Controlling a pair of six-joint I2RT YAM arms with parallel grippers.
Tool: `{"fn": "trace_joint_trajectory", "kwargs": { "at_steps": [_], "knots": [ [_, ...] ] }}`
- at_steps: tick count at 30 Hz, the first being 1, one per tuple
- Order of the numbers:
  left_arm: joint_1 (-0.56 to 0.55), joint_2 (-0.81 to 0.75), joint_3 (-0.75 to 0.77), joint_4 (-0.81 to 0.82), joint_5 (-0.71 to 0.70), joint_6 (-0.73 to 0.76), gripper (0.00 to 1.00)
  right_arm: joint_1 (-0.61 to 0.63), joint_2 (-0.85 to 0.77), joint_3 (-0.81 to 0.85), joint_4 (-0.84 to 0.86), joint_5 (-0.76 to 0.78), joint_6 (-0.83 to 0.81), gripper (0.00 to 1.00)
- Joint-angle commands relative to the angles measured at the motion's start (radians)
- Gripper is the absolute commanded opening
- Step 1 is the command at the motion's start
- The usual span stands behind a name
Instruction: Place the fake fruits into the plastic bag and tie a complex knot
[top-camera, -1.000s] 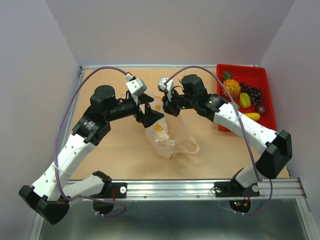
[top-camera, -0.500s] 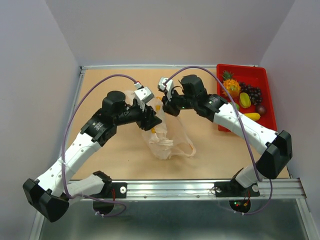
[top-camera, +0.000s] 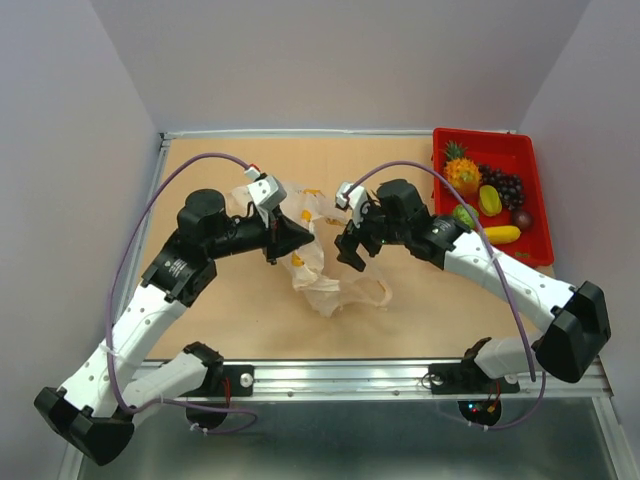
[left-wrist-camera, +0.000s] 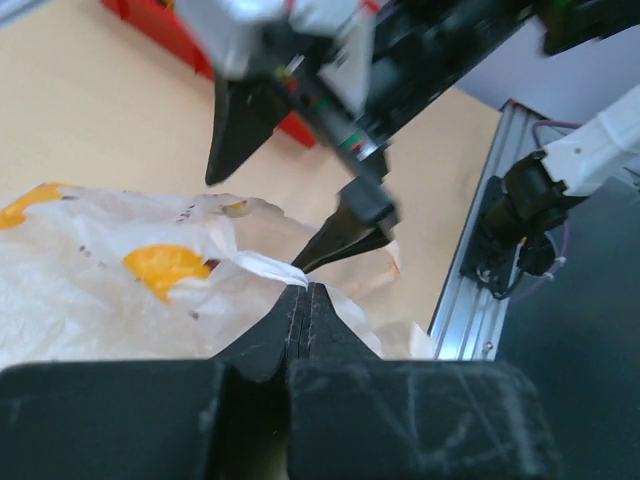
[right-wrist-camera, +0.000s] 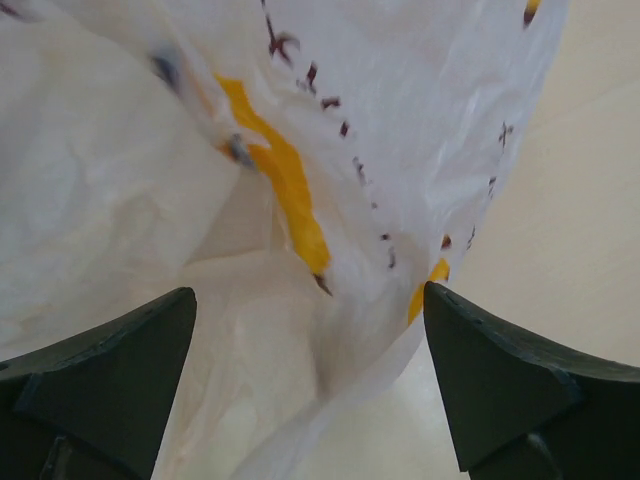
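Over the last second the grip has changed sides. The left gripper (top-camera: 300, 238) was wide then. Its jaws are now pressed together on a twisted strip of the plastic bag (top-camera: 318, 280) at frame centre. In the left wrist view the black tips cover the contact point, so the film appears pinched rather than plainly seen between them.

The right gripper (top-camera: 352, 250) was clamped on the bag. It now stands wide and has moved toward the lower frame. In its wrist view the spread fingers (right-wrist-camera: 110, 375) flank the bag film without closing on it.

The bag has spread toward the upper left. The fake fruits (top-camera: 489, 200) lie in the red tray (top-camera: 490, 134) at upper right, well apart from the bag.

Bare table (top-camera: 420, 310) shows below and right of the bag and along the top edge. The tray sits against the right edge.
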Motion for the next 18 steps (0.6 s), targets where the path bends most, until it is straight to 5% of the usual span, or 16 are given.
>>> {"fn": "trace_joint_trajectory", "kwargs": {
  "at_steps": [1, 5, 7, 9, 10, 13, 15, 16, 18],
  "knots": [
    [0.015, -0.024, 0.013, 0.053, 0.196, -0.01, 0.0, 0.004, -0.026, -0.075, 0.019, 0.099, -0.027, 1.0],
    [0.018, -0.017, 0.028, 0.02, 0.29, 0.001, 0.0, -0.008, -0.006, -0.081, 0.087, 0.145, -0.024, 1.0],
    [0.019, -0.003, 0.053, -0.01, 0.309, 0.036, 0.0, -0.013, 0.011, -0.057, 0.101, 0.136, -0.021, 0.91],
    [0.042, 0.0, 0.074, -0.025, 0.298, 0.035, 0.0, -0.02, 0.019, -0.042, 0.099, 0.138, -0.01, 0.66],
    [0.059, -0.003, 0.079, -0.027, 0.293, 0.028, 0.0, -0.025, 0.013, -0.035, 0.097, 0.142, -0.005, 0.37],
    [0.116, -0.043, 0.082, -0.078, 0.266, 0.083, 0.0, -0.051, -0.045, -0.032, 0.094, 0.147, -0.044, 0.01],
    [0.12, -0.075, 0.084, -0.178, 0.26, 0.212, 0.0, -0.054, -0.082, -0.008, 0.088, 0.112, -0.083, 0.0],
    [0.12, -0.086, 0.084, -0.209, 0.249, 0.243, 0.07, -0.054, -0.087, 0.004, 0.082, 0.089, -0.091, 0.0],
    [0.12, -0.103, 0.116, -0.27, 0.204, 0.318, 0.41, -0.053, -0.078, 0.064, 0.041, -0.003, -0.102, 0.0]
  ]
}}
